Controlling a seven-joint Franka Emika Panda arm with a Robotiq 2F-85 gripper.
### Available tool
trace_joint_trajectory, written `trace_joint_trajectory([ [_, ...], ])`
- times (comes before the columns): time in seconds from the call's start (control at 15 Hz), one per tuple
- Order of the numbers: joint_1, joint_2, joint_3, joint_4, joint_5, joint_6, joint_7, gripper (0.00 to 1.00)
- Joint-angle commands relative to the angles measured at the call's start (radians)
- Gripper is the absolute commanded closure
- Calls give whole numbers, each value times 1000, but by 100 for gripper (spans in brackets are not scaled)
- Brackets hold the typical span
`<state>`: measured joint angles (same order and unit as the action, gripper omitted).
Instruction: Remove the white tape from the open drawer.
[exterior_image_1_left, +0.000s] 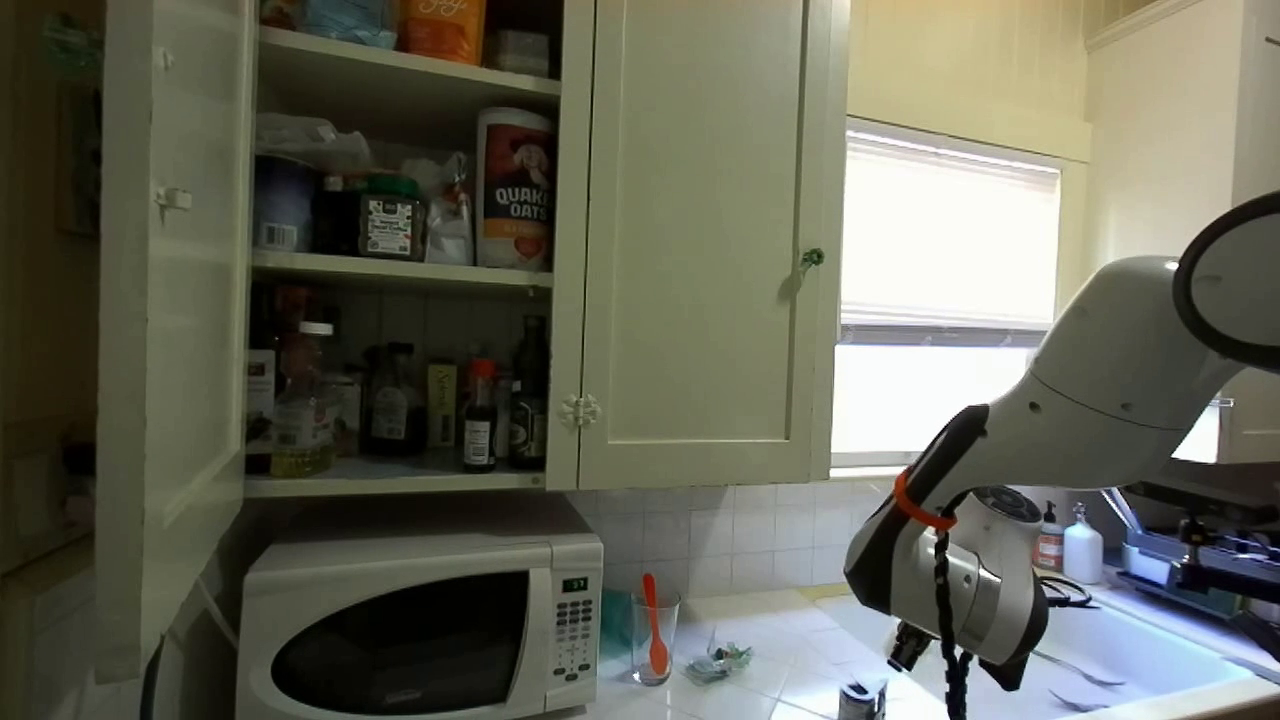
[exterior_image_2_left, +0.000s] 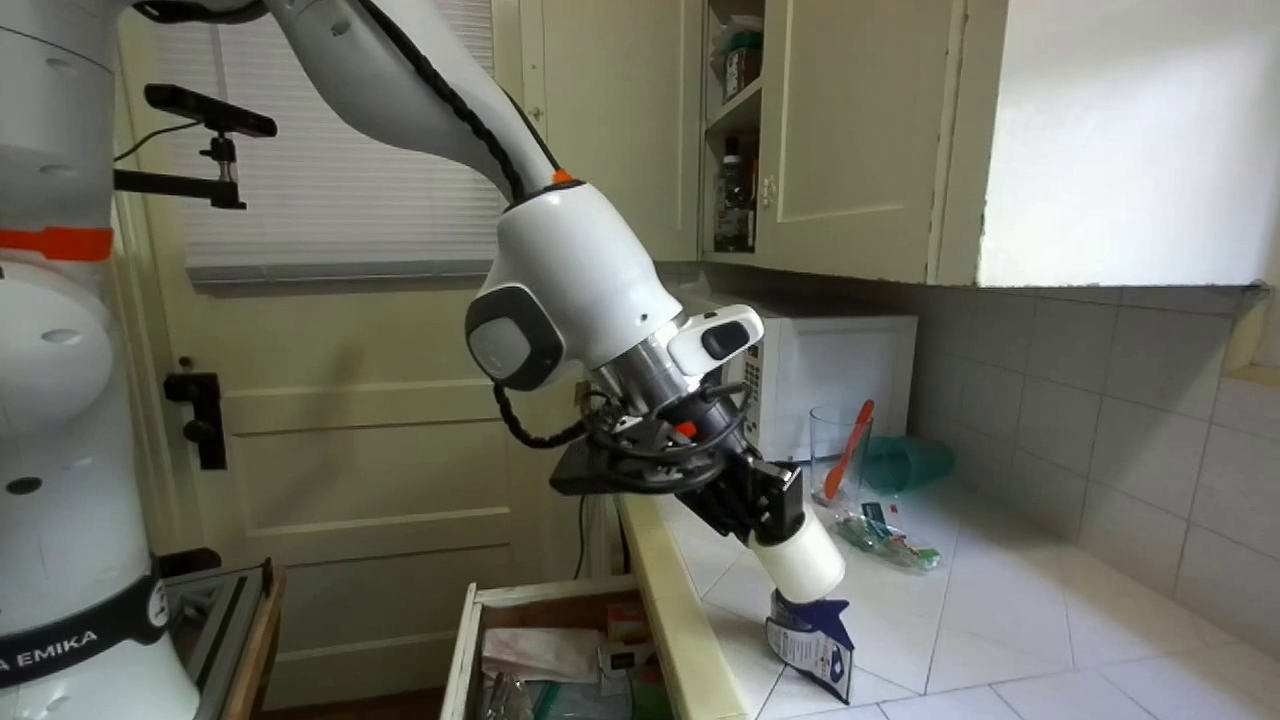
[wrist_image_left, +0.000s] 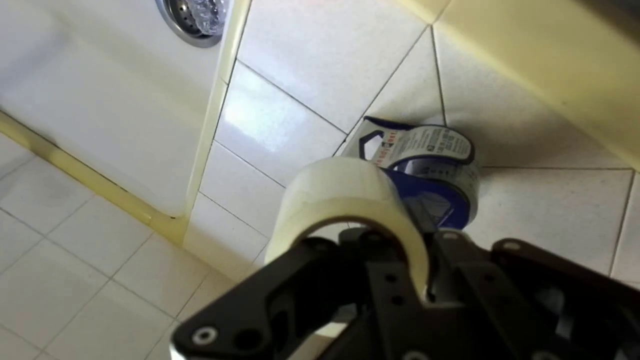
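Observation:
The white tape is a wide pale roll, also seen large in the wrist view. My gripper is shut on its wall. In the wrist view my gripper has one finger inside the ring and one outside. The roll is tilted and held over the tiled counter, above a blue-and-white tape dispenser; I cannot tell if they touch. The open drawer is below the counter edge, with bags, cloth and small boxes in it. The roll is hidden in an exterior view, where the dispenser shows.
A glass with an orange spoon, a crumpled clear packet and a teal cup stand near the microwave. The sink lies beside the counter. An open cabinet door hangs above.

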<state>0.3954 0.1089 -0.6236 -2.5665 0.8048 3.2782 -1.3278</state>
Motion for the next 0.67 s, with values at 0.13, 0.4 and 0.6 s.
trace_joint_trajectory([
  [0.13,14,31,-140,51,-209,-267,-69,96],
  [0.4,109,12,-252,43,-486,-329,66,96],
  [0.6,212,3,-365,57,-713,-345,184,96],
])
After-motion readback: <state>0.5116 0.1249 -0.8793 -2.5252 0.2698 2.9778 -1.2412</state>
